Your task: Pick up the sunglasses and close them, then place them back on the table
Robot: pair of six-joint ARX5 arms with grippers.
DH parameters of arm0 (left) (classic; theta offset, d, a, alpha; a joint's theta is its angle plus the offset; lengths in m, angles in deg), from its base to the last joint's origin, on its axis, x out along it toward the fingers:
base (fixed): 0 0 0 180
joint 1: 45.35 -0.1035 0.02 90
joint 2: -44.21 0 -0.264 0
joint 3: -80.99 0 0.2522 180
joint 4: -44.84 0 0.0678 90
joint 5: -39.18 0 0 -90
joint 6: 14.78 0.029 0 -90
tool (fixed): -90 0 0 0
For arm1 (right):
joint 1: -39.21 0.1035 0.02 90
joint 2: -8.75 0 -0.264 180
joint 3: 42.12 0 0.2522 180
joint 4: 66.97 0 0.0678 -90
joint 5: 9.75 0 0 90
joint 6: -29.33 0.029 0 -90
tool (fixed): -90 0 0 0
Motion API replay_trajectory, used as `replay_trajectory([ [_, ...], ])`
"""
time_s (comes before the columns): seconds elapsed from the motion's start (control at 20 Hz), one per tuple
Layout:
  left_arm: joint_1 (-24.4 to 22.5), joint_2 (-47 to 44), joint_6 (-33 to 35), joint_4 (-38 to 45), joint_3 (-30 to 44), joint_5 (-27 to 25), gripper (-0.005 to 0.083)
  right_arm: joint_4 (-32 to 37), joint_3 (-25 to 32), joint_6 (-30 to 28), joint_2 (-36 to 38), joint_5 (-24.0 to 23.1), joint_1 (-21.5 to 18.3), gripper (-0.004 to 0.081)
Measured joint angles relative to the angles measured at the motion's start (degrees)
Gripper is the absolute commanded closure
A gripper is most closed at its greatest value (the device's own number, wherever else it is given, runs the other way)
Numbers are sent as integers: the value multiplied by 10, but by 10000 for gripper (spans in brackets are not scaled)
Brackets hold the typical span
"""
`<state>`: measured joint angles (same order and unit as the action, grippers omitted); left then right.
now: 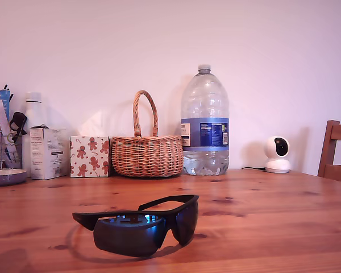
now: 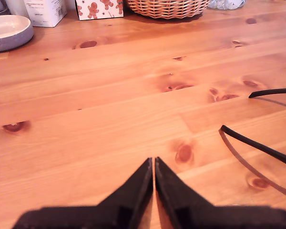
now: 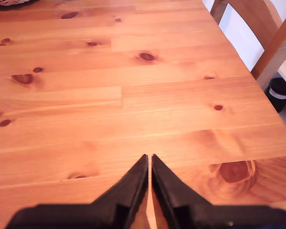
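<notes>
Pine planks with dark knots make up the surface (image 1: 284,210), and the sunglasses (image 1: 141,224) sit on it near its front edge in the exterior view, arms unfolded and reaching back, dark blue lenses facing the camera. Along the far edge stand a wicker basket (image 1: 147,151), a large water bottle (image 1: 204,122), a gingerbread-print box (image 1: 90,156), a white carton (image 1: 47,152) and a small white camera (image 1: 278,154); a wooden chair (image 1: 336,151) shows at the exterior view's right. My first end effector (image 2: 154,162) hangs above bare wood with its tips pressed together, two thin black sunglasses arms lying close by. My second end effector (image 3: 149,158) is likewise pressed together over bare planks near the surface's edge by the chair.
</notes>
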<state>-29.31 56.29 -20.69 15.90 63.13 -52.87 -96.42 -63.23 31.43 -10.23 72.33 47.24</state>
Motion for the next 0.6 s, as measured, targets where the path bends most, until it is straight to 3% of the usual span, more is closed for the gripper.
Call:
replay_trajectory([
  [0.15,0,0,-13,75,1,4,792,58,2,7,0,19,0,780],
  [0.45,0,-3,-14,78,1,9,792,56,2,9,0,33,0,780],
  [0.6,0,-3,-15,100,1,51,793,61,2,12,0,49,0,780],
])
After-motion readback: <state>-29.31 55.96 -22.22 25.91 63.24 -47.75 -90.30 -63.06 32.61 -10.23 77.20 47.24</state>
